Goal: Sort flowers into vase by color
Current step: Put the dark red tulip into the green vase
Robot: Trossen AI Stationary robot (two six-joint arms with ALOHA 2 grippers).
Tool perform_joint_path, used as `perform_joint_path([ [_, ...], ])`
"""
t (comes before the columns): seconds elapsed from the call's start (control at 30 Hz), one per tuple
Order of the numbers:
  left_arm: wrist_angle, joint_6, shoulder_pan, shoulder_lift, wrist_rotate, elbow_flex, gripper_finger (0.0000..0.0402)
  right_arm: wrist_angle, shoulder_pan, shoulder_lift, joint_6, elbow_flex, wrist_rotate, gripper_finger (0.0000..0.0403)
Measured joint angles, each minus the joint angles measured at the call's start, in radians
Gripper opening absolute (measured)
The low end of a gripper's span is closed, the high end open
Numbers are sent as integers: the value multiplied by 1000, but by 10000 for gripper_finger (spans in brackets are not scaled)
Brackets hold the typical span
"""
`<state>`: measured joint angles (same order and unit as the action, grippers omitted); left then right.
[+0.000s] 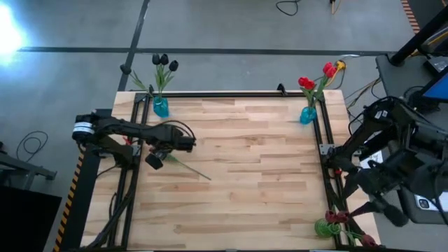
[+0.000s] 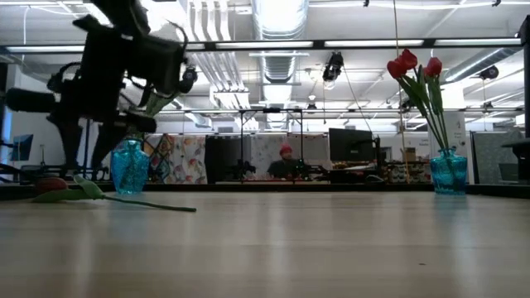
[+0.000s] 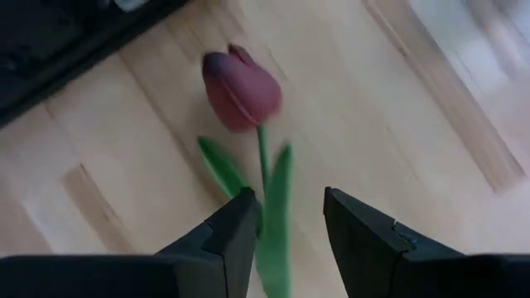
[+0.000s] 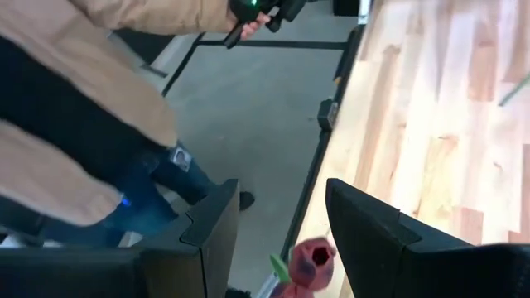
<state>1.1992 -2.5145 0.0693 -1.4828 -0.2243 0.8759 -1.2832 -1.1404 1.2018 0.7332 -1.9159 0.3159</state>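
A tulip with a dark red head [image 3: 240, 87] lies flat on the table near its left edge, stem [image 1: 192, 170] pointing toward the middle; the low view also shows this tulip [image 2: 83, 192]. My left gripper [image 3: 286, 203] hovers above it, open, a finger on either side of the stem just below the head. The left blue vase [image 1: 161, 106] holds black tulips. The right blue vase [image 1: 308, 114] holds red ones. My right gripper [image 4: 277, 194] is open past the table's right edge, above a red tulip head [image 4: 310, 257].
More red tulips and green leaves [image 1: 336, 222] stand at the table's near right corner. A dark frame rail [image 1: 325, 150] runs along the right edge. A person in a tan jacket [image 4: 91, 74] stands beside the table. Bare wood [image 1: 259, 175] spans the middle.
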Motion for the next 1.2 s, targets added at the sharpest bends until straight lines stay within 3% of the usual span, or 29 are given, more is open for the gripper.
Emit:
perform_joint_path([
  [0.17, -124, -1, 68, 50, 59, -141, 130, 1, 0, 37, 54, -18, 59, 173],
  [0.43, -372, 41, 139, 111, 61, -306, 130, 1, 0, 83, 86, -41, 122, 173],
  [0.9, -322, 272, 148, 38, 41, -273, 130, 2, 0, 89, 86, -41, 210, 173],
  [1.03, -314, 273, 141, 6, 20, -249, 129, 5, 0, 96, 91, -41, 209, 173],
  [1.2, -317, 255, 141, 8, 4, -237, 87, 8, 0, 111, 149, -41, 175, 173],
])
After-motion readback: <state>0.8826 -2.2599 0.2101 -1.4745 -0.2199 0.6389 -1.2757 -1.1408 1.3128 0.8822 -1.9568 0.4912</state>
